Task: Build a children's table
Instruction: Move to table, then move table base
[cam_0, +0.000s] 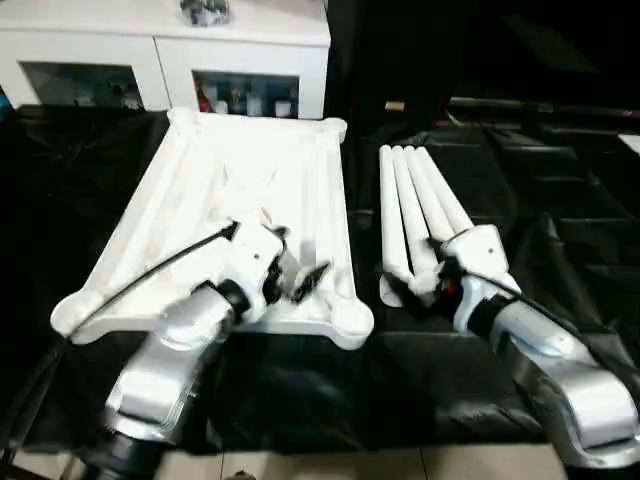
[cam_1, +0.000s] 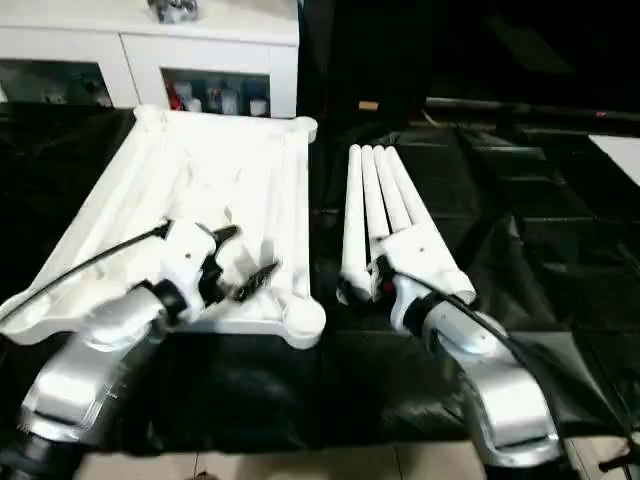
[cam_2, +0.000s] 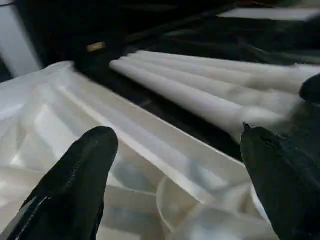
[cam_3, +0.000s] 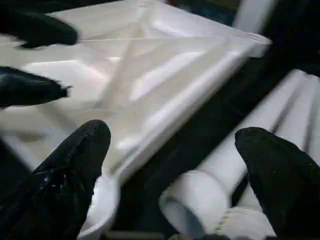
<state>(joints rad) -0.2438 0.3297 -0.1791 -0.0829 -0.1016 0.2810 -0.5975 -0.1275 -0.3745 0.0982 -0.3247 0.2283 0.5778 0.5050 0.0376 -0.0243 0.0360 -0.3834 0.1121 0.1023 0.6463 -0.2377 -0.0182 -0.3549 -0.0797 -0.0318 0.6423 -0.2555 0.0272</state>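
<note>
We have the tabletop (cam_0: 215, 215) lying underside up on the black cloth (cam_0: 560, 230), ribs and round corner sockets facing us, with the four legs (cam_0: 420, 215) bunched side by side just to its right, a dark strip of cloth between them. Our left gripper (cam_0: 300, 268) hangs over the near right part of the tabletop, fingers spread wide and holding nothing. Our right gripper (cam_3: 172, 165) sits over the near ends of the legs, jaws likewise wide apart and empty, with the open mouth of one tube just below it.

We judge the legs to be light, stiff hollow plastic tubes, smooth and round, so likely to roll or slip under the black fingers. We would take one across its width a little way up from the near end. The tabletop looks like thin moulded plastic, light but broad and awkward. Its raised rim (cam_0: 335, 190) or a rib gives us the best hold.

Behind the work stands a white cabinet (cam_0: 160, 50) with glass-fronted compartments, well apart. The legs lie touching, so picking out one may disturb its neighbours, and the cloth has wrinkles.
</note>
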